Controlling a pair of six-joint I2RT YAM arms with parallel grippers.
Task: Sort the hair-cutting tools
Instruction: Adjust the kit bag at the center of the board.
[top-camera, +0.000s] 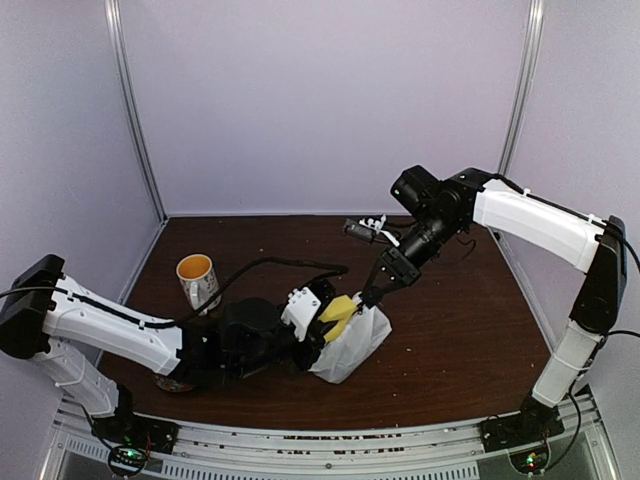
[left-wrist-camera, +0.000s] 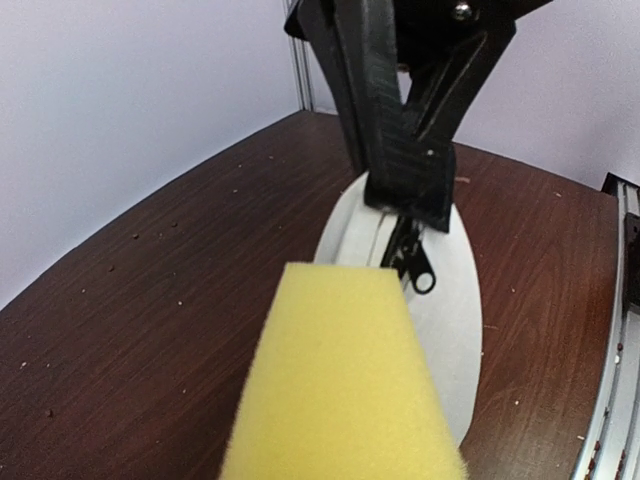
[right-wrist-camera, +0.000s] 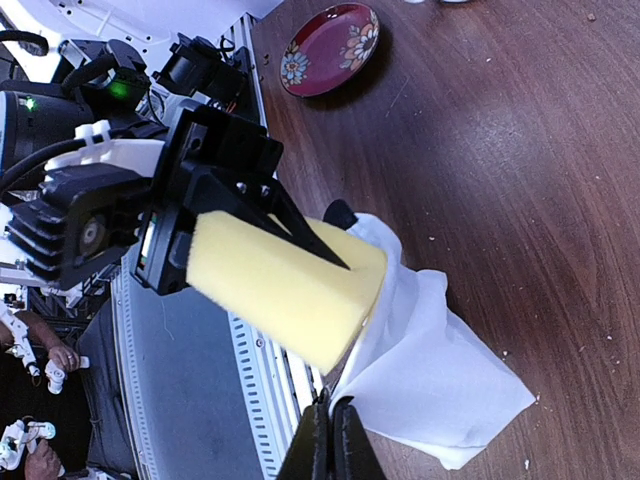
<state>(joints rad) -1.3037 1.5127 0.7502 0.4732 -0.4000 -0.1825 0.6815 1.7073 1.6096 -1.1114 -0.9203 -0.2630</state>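
Hair-cutting tools show in none of the views; they may be inside the white pouch (right-wrist-camera: 440, 380) held above the table (right-wrist-camera: 520, 150), so sorting looks barely begun. Left claw (top-camera: 330, 312) is clenched on the yellow sponge block (left-wrist-camera: 340, 390); right claw (right-wrist-camera: 331, 440) pinches the pouch's edge.

1 each: sponge (top-camera: 338, 310), pouch (top-camera: 355, 345), cup (top-camera: 197, 278), plate (right-wrist-camera: 330, 48)

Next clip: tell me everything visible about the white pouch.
The white pouch looks like soft, creased fabric, with a black zipper whose ring pull hangs free. It hangs above the dark wooden table, near the front. The right gripper, shut, pinches its edge by the zipper. The yellow sponge, held by the left gripper, sits against its top.
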